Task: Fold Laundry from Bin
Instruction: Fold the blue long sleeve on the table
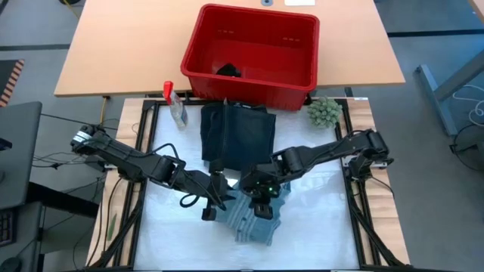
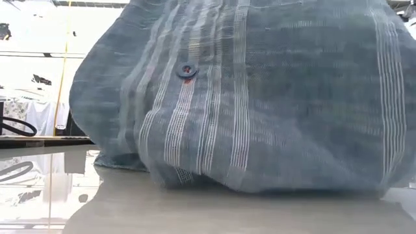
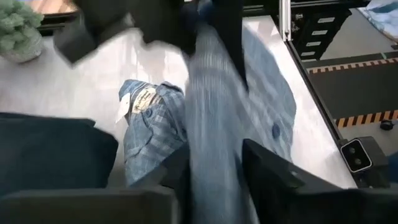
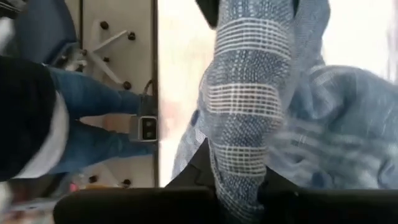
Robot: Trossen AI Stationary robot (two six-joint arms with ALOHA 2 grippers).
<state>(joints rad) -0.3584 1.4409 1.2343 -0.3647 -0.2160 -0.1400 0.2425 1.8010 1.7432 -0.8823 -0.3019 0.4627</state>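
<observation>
Grey-blue striped shirt (image 1: 253, 219) hung bunched over the table's near middle, long axis running from the grippers toward the near edge. Left gripper (image 1: 214, 202) sat at its left edge, fingers (image 3: 273, 177) opening around a ridge of the cloth. Right gripper (image 1: 262, 202) sat on its far edge, fingers clamped on a checked fold (image 4: 245, 124). Dark navy garment (image 1: 236, 134) lay flat just beyond, below the red bin (image 1: 253, 83); a black piece (image 1: 228, 71) remained inside. The low and left wrist views showed the shirt's buttons (image 2: 186, 69); only the right wrist view showed a person's jeans (image 4: 93, 118).
</observation>
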